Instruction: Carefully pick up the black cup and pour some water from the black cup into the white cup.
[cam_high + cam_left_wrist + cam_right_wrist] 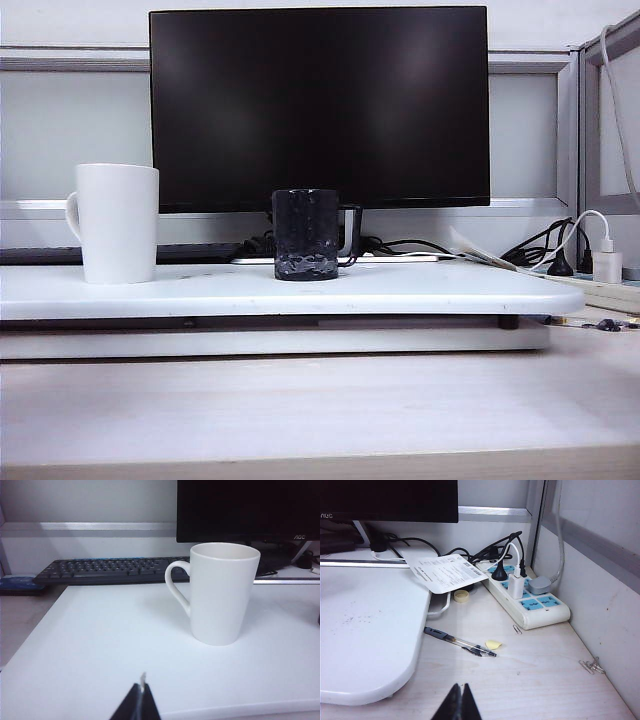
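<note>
Both your left pincer (141, 700) and right pincer (460, 702) are sitting pinched together, clear of the white board (420, 285). The black cup (306, 235) is standing mid-board, the white cup (118, 222) near its left edge; a jerky lift would risk a spill.

Two cups on the white board (420, 288): one white cup (118, 223), one black cup (306, 234). One monitor (320, 105) behind them, one black keyboard (112, 570) beside its base. Off to the right, one power strip (530, 596) with four plugs in it, one pen (460, 642), one roll of tape (461, 596), one printed sheet (446, 572), and several paper clips, one here (517, 629), the others there (591, 666). And two grippers, left (142, 692) and right (460, 692), both closed tight.
</note>
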Motion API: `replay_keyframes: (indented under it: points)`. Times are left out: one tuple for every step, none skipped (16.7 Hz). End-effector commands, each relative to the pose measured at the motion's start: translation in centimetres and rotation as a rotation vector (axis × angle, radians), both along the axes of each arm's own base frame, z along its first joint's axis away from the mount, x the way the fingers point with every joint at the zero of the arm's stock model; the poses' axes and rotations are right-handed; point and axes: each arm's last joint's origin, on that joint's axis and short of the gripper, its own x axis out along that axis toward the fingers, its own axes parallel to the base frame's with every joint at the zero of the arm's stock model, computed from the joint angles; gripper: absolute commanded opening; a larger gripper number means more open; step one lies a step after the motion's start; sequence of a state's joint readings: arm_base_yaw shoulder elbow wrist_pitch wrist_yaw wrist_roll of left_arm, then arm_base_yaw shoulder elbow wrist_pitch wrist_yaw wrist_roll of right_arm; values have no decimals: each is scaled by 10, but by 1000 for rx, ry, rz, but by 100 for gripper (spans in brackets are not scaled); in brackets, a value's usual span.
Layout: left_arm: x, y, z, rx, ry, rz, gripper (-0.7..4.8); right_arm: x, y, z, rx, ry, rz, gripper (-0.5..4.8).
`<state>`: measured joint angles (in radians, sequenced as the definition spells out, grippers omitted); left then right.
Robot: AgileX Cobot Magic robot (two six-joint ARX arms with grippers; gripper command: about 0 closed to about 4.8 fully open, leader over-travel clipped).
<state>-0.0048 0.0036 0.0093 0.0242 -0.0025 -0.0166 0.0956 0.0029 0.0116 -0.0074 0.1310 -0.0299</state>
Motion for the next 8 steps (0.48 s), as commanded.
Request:
replay_keyframes:
  points:
    - [0, 0, -5, 2, 56, 0, -1, 0, 0, -2, 4, 3, 2, -6]
    - [0, 0, -7, 2, 75, 0, -1, 0, 0, -2, 4, 6, 2, -6]
    - [0, 0, -8, 2, 81, 0, -2, 0, 0, -2, 3, 4, 2, -6]
    - [0, 0, -7, 2, 77, 0, -2, 0, 0, -2, 4, 1, 2, -6]
    - [0, 0, -7, 2, 72, 0, -2, 0, 0, -2, 4, 2, 2, -6]
    - [0, 0, -6, 2, 64, 1, -3, 0, 0, -2, 4, 2, 2, -5]
    - [0, 0, -6, 2, 58, 1, -4, 0, 0, -2, 4, -1, 2, -6]
    - [0, 0, -4, 2, 43, 0, -3, 0, 0, 1, 6, -22, 7, -6]
